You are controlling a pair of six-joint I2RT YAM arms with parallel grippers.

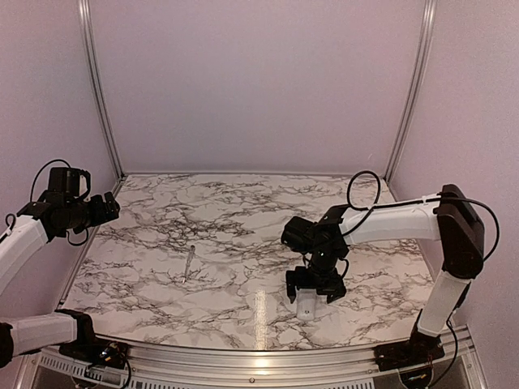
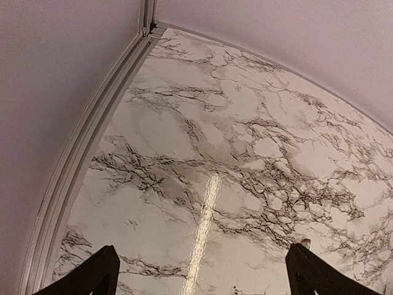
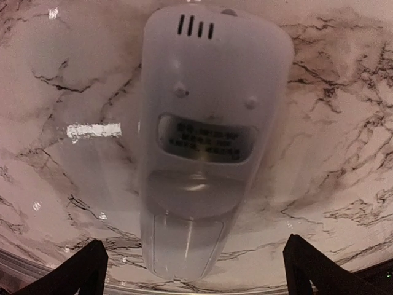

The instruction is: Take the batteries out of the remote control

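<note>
The remote control (image 3: 212, 117) lies on the marble table with its back face up, showing vent slots, a dark label and a closed rectangular cover (image 3: 184, 249) at its near end. From above it is a white shape (image 1: 309, 306) near the front edge. My right gripper (image 3: 195, 264) hangs directly over it, open, its fingers (image 3: 86, 270) wide on either side and apart from it; it also shows in the top view (image 1: 313, 292). The batteries are hidden. My left gripper (image 1: 109, 208) is raised at the table's left edge, open and with nothing in it (image 2: 202, 273).
A thin silvery stick-like tool (image 1: 189, 263) lies on the marble left of centre. Metal rails (image 2: 92, 135) border the table, and plain walls enclose the back and sides. The table's front rim (image 3: 184, 287) runs just below the remote.
</note>
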